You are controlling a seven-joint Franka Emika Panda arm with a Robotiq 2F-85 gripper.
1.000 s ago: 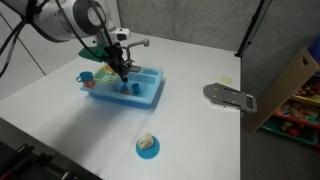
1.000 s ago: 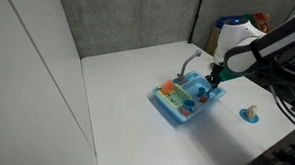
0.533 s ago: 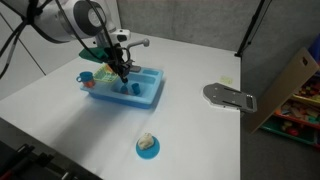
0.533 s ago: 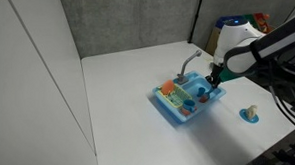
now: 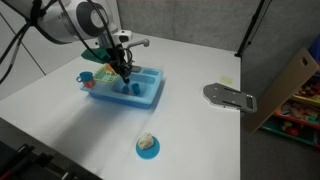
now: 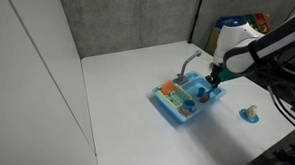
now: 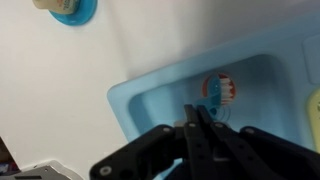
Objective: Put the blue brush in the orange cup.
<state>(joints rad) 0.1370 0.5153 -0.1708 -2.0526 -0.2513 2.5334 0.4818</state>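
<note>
The blue toy sink (image 5: 150, 95) stands on the white table in both exterior views (image 6: 171, 112). The small orange cup (image 5: 87, 76) sits at one end of the sink, also seen in an exterior view (image 6: 168, 89). My gripper (image 5: 122, 73) is above the sink basin (image 7: 150, 95), a little away from the cup. In the wrist view its fingers (image 7: 200, 112) are pressed together, and the blue brush (image 7: 212, 97) shows right at their tips, over a small orange-red cup.
A grey toy faucet (image 5: 140, 43) rises behind the sink. A small blue plate with a cream lump (image 5: 147, 145) lies on the table in front, also seen in the wrist view (image 7: 66, 6). A grey flat piece (image 5: 230, 96) and a wooden rack of coloured bins (image 5: 292, 85) sit at the table's far side.
</note>
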